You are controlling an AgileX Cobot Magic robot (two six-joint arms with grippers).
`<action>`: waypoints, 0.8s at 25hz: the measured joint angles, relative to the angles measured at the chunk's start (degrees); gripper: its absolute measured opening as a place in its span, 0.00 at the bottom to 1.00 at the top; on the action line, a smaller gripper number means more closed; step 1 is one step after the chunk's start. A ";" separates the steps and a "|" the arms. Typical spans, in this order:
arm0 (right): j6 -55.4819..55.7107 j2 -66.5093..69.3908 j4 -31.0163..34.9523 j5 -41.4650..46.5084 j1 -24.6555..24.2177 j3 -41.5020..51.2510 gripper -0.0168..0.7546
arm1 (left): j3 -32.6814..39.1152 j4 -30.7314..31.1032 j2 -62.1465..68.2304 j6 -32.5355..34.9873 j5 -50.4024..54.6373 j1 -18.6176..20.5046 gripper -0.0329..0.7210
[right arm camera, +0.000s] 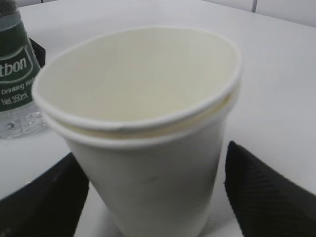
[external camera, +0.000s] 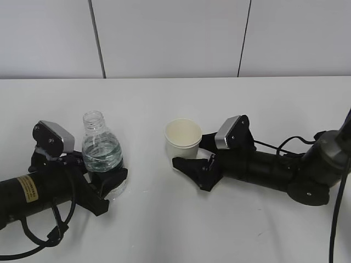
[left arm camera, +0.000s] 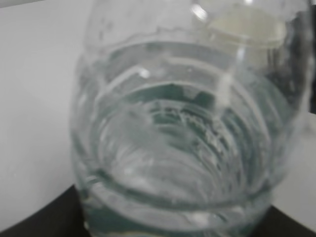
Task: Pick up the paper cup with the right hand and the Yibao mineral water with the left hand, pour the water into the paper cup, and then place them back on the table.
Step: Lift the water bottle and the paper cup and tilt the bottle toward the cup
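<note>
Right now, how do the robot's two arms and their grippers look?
Both arms are matte black. The left arm carries a yellow label and looping black cables; the right arm has cables but no label. Each has a grey block above a black two-finger gripper: left gripper, right gripper.

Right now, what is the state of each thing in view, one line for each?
Paper cup: upright on the table, empty.
Yibao mineral water: upright, capless, partly filled.
Right hand: fingers open either side of the cup.
Left hand: fingers around the bottle's base.
</note>
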 joint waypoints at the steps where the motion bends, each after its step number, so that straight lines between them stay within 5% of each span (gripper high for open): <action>1: 0.37 0.61 -0.02 0.00 0.40 -0.50 0.89 | 0.00 0.00 0.00 0.00 0.00 0.00 0.57; 7: 0.60 2.54 0.53 0.00 1.81 -2.12 0.87 | 0.00 -0.05 0.00 0.00 0.00 0.00 0.57; 14: 0.70 2.54 0.87 0.00 1.91 -2.22 0.74 | 0.00 -0.06 0.00 0.00 0.00 0.00 0.56; 20: 1.00 1.31 -3.54 0.11 1.91 -2.24 0.72 | 0.00 -3.08 -0.18 2.10 0.21 0.00 0.53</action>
